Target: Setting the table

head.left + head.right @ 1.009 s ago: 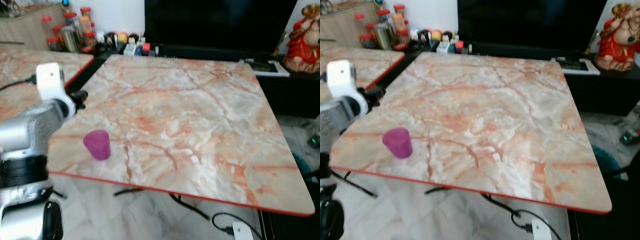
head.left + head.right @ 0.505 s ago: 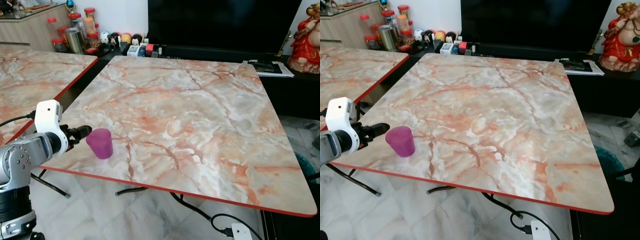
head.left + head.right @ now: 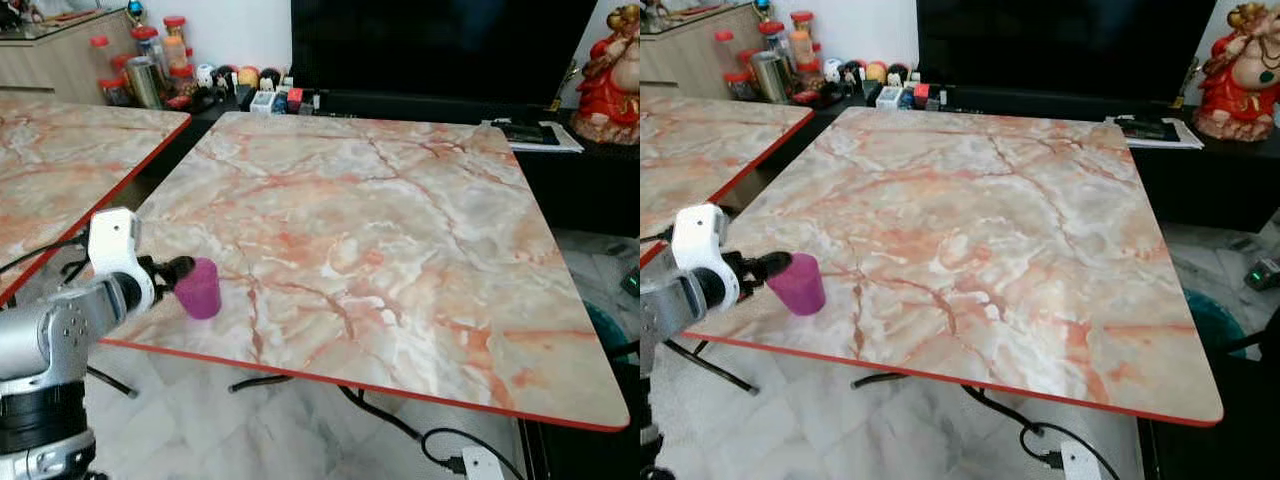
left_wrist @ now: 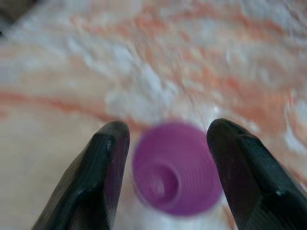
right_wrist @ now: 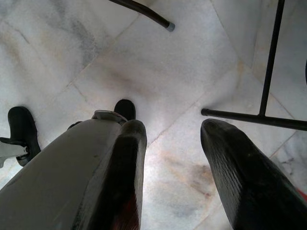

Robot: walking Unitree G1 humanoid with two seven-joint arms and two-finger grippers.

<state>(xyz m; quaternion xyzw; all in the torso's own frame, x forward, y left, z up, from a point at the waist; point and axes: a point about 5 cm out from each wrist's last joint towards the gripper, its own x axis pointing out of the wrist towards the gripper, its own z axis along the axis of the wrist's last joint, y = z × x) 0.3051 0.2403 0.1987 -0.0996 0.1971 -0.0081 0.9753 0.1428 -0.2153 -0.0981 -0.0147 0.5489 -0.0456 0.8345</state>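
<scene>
Marble-patterned surface carries your purple cup between the spread fingers of the left gripper; it looks light, stiff and slippery, so clasp its mid-wall gently.

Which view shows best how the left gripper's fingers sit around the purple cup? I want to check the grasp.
The left wrist view: the purple cup sits between the two open black fingers, a gap visible only on the left side, though blurred. The eye views show the left gripper meeting the cup from the side, the finger gap hidden.
</scene>
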